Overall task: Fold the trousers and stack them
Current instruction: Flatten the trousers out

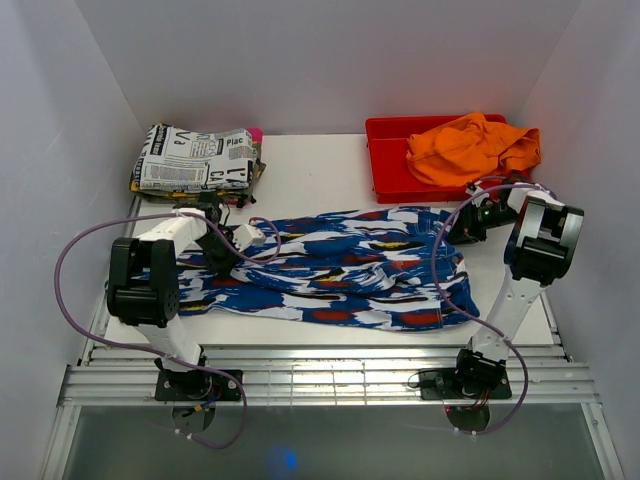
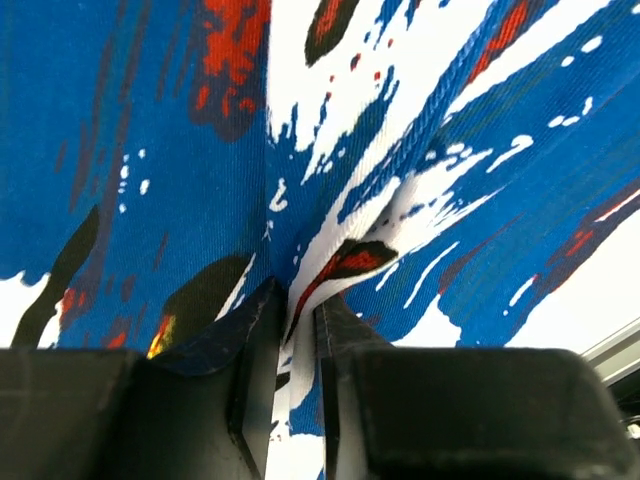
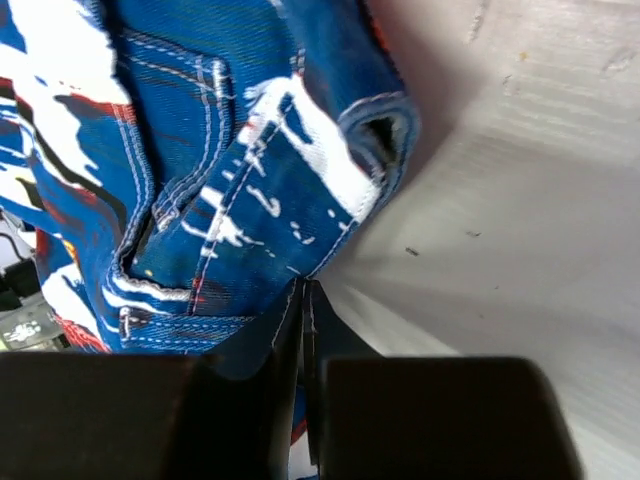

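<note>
We begin folding: right end effector (image 3: 304, 292) clamped on the trousers (image 1: 330, 270), left end effector (image 2: 300, 305) slightly parted astride cloth, hold unclear; next, lift evenly.

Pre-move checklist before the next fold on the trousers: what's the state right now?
1. Grip of right gripper on the trousers: ok, shut on their edge.
2. Grip of left gripper: cannot tell; a cloth fold sits between narrowly parted jaws.
3. Are the trousers spread out lengthwise: ok.
4. Is the newspaper-print cloth apart from the trousers: ok.
5. Is the purple cable off the cloth: not ok, it loops over the trousers' right end.
</note>
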Motion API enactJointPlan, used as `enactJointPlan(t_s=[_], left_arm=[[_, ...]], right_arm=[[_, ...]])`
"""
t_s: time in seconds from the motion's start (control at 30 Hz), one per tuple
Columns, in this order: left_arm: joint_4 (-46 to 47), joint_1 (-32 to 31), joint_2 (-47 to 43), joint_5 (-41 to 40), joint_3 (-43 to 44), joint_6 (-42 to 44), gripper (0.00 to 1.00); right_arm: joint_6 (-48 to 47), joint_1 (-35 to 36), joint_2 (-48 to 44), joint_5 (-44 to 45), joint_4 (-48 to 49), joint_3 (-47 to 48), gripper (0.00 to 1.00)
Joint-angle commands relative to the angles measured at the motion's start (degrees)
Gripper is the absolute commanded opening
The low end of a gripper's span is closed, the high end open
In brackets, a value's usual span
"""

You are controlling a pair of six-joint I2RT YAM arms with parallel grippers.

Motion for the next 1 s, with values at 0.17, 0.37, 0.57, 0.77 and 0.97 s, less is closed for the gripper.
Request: enactJointPlan(t_s=[0.17, 0.37, 0.57, 0.77, 0.97], left_arm=[[-3.16, -0.04, -12.16, 11.09, 10.26, -1.58, 0.44], [-5.8, -4.94, -12.35, 17.08, 19.23, -7.56, 0.49], [-4.41, -13.72, -9.71, 18.14, 19.77, -13.09, 0.52], [7.87, -27.68, -11.46, 16.73, 15.72, -18.81, 0.55], [17.13, -39.83, -9.28, 17.52, 12.46, -25.05, 0.55]], right_arm=[[-7.4, 0.33, -26.03, -2.39, 6.75, -4.34, 0.08], [-20.42, 9.98, -42.58, 7.85, 9.83, -17.25, 0.08], [-11.05, 4.68, -34.29, 10.02, 11.85, -14.74, 0.68], [-9.96, 0.6, -21.2, 3.95, 14.58, -6.3, 0.7], [-10.06, 0.69, -13.17, -0.55, 19.58, -3.65, 0.68]])
